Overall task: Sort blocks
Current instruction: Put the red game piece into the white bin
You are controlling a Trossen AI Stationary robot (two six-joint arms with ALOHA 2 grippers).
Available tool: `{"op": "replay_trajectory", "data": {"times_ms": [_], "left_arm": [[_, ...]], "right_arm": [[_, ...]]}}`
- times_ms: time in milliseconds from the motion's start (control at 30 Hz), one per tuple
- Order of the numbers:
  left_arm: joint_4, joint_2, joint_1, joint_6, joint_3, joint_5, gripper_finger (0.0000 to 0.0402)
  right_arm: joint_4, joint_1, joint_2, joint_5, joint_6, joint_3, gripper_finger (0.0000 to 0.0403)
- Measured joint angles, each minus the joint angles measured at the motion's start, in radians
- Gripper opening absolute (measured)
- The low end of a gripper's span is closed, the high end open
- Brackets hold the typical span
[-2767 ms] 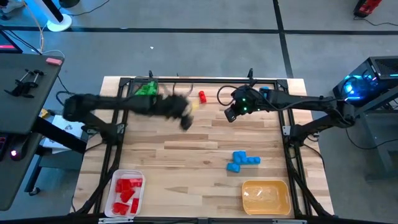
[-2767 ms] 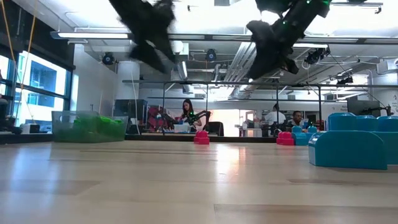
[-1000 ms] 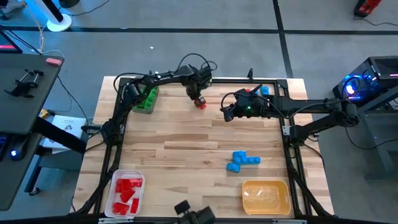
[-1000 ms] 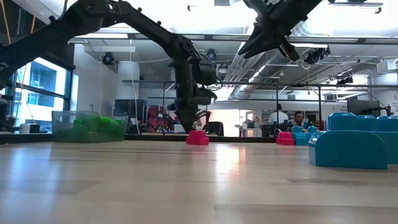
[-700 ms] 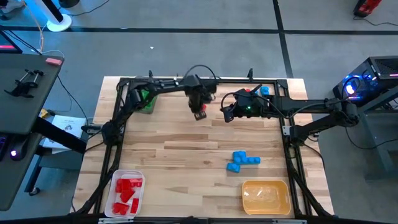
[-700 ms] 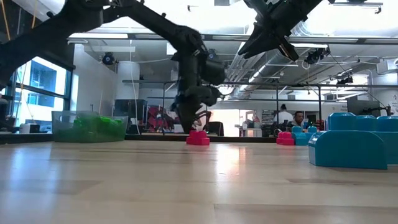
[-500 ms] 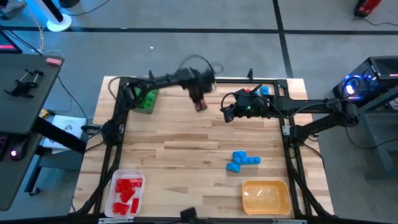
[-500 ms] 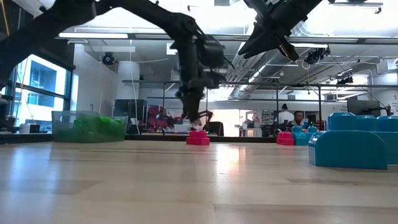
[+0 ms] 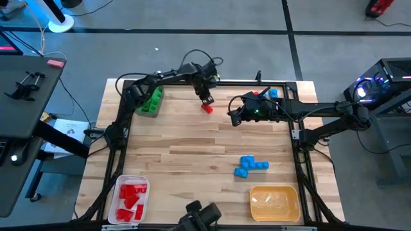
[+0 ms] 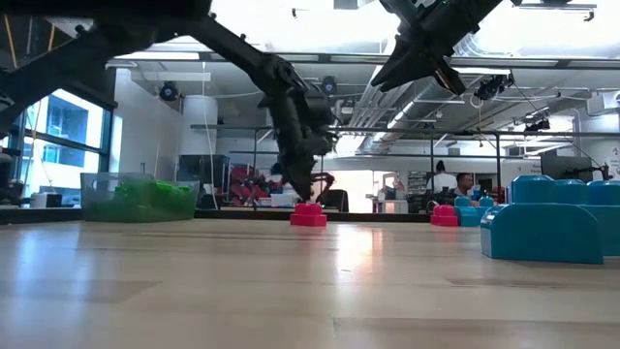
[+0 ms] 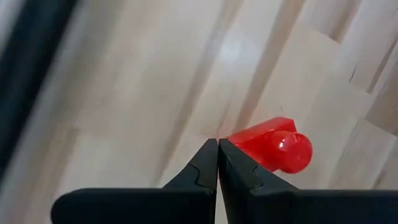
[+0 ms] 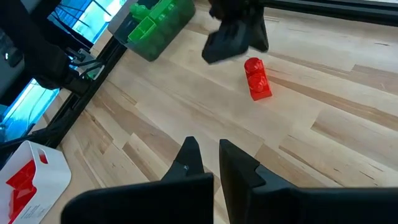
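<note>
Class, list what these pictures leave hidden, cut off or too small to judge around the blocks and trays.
- High view: the blocks behind the right gripper at the far edge, partly covered by that arm.
- Low view: the blue blocks, cut off by the right edge.
- Low view: the green blocks, blurred through the tray wall; no count possible.
- Left wrist view: the red block, partly behind the left gripper.

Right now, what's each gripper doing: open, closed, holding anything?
Left gripper: closed, empty, just above the red block.
Right gripper: closed, empty, raised over the table.
</note>
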Motion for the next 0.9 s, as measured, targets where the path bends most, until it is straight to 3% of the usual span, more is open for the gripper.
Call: {"op": "replay_trajectory", "data": {"times_ms": [133,500,900], "left_arm": [[0.015,0.015,-0.020,0.011,0.001,0.018,0.0000],[0.059,0.032,-0.039,0.007,-0.014,-0.061,0.0000],[-0.151,0.032,-0.106,0.048,-0.015,-0.065,0.0000]], "right_arm": [[-0.003,0.000,0.000,0.000,0.001,0.000,0.0000],[0.003,0.000,0.000,0.000,0.004,0.000,0.0000],[0.003,0.000,0.000,0.000,-0.005,0.000,0.0000]]}}
